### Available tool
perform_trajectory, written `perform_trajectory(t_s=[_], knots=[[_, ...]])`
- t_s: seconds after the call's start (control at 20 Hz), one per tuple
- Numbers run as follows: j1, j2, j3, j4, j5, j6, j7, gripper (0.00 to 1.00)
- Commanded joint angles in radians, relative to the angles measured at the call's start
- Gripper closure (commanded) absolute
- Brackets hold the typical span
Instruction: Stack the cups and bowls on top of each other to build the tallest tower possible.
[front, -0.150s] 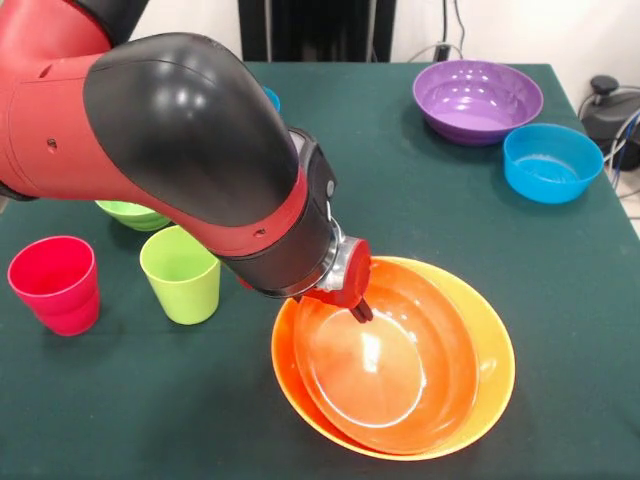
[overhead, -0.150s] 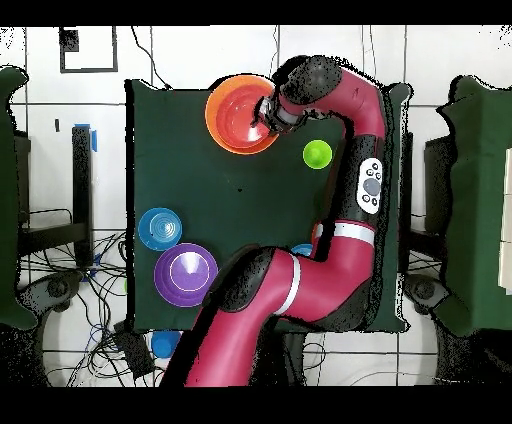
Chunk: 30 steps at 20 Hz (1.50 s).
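The wide, glossy red-orange plastic bowl (front, -0.150s: 392, 362) sits nested inside the broad yellow-orange plastic bowl (front, -0.150s: 496, 352), both mouth-up at the near middle of the dark green surface (front, -0.150s: 560, 270) in the front view; the inner bowl lies off-centre, pushed toward the left rim of the outer one, so a crescent of yellow shows on the right. The gripper (front, -0.150s: 358, 303) is at the far-left rim of the red-orange bowl, its dark tip reaching down just inside or onto that edge, and I cannot tell whether the fingers are apart, together or clamped on the rim, since the red mount hides them. What the coming move turns on, as I judge it, is this: the bowl's body lies to the near right of the gripper, so the hold, if there is one, is at the edge and not over the centre, and the bowl would hang tilted if lifted. Outward from the pair, a lime green plastic tumbler (front, -0.150s: 181, 273) stands upright just to the left of the arm, and a pinkish red plastic tumbler (front, -0.150s: 55, 283) stands farther left. A small green bowl (front, -0.150s: 130, 214) peeps out behind the arm. Far right are the wide purple plastic bowl (front, -0.150s: 477, 99) and a small blue plastic bowl (front, -0.150s: 551, 162), beside each other and well apart from the nested pair.
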Motion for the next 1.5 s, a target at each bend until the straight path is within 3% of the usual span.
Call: perform_trajectory(t_s=[0.05, 0.45, 0.9, 1.5], knots=[[0.008, -0.041, 0.073, 0.073, -0.020, 0.060, -0.187, 0.00], [0.023, -0.120, 0.055, 0.122, 0.011, 0.088, -0.124, 0.00], [0.055, -0.205, 0.000, 0.106, -0.033, 0.141, -0.065, 0.00], [0.070, -0.222, -0.015, 0.170, -0.031, 0.027, -0.034, 0.00]])
